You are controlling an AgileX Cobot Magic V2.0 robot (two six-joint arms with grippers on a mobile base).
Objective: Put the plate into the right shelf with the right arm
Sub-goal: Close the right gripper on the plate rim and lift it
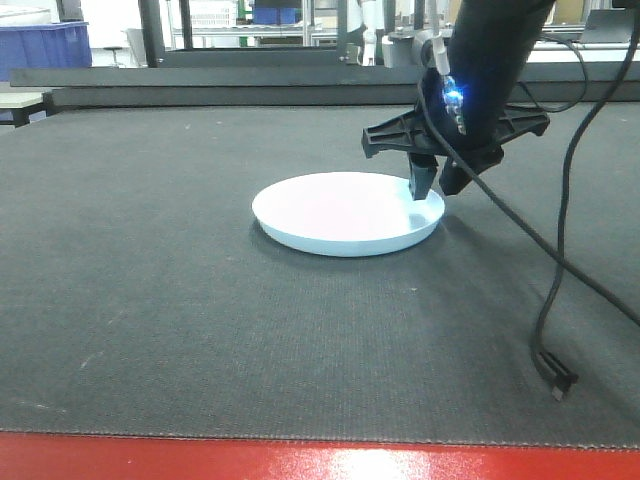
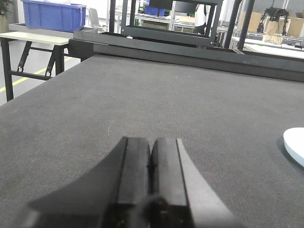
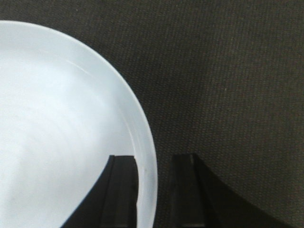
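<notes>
I log black two-fingered right gripper (image 3: 155, 164), jaws open, empty, straddling right rim of round white plate (image 1: 335, 212).

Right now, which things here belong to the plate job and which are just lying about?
Job:
plate
right arm, jaws open astride the plate's rim

Lying about:
blue bin
loose cable end
left jaws, shut, away from the plate
</notes>
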